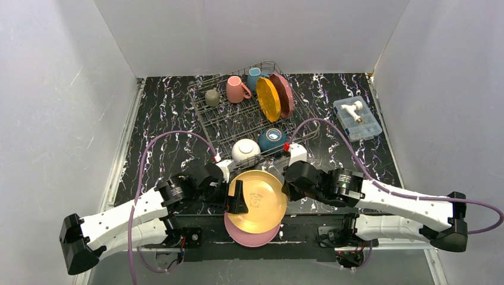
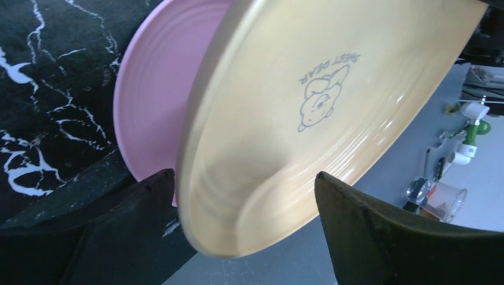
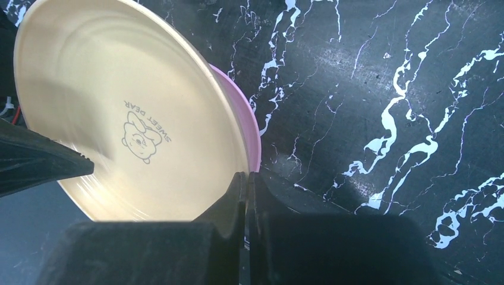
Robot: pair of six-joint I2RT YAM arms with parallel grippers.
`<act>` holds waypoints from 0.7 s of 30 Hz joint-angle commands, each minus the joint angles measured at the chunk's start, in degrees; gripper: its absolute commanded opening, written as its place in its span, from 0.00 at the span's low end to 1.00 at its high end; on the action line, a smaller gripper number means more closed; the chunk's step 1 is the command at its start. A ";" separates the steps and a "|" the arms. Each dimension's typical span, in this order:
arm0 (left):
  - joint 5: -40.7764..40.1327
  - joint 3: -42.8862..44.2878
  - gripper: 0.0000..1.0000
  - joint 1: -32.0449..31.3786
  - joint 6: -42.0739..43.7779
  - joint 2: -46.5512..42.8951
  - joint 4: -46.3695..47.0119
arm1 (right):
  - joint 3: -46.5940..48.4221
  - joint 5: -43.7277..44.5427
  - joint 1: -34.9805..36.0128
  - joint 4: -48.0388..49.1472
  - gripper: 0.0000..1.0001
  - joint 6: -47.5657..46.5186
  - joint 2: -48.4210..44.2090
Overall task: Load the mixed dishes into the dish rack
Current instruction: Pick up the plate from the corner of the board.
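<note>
A yellow plate with a bear print is tilted up over a pink plate at the table's near edge. My left gripper is open, its jaws on either side of the yellow plate's left rim, with the pink plate behind. My right gripper is shut, its tips against the yellow plate's right rim where it meets the pink plate. The dish rack behind them holds an olive mug, pink mug, blue mug, orange plate, dark red plate, white bowl and teal bowl.
A clear plastic box with a white item sits at the far right of the black marbled table. White walls close in the table on three sides. Purple cables arc from both arms towards the rack's front.
</note>
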 commanded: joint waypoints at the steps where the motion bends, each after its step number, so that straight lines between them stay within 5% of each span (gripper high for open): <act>1: 2.63 -0.66 0.83 0.34 -1.19 -0.06 3.10 | 3.18 0.16 0.27 0.77 0.01 1.69 -1.91; 11: 3.88 -1.05 0.60 0.34 -2.37 -2.11 3.94 | 2.47 3.60 0.27 -1.44 0.01 3.07 -5.39; 21: 5.10 -0.88 0.25 0.33 -2.70 -2.70 7.01 | 1.44 4.15 0.27 -2.97 0.01 4.59 -7.81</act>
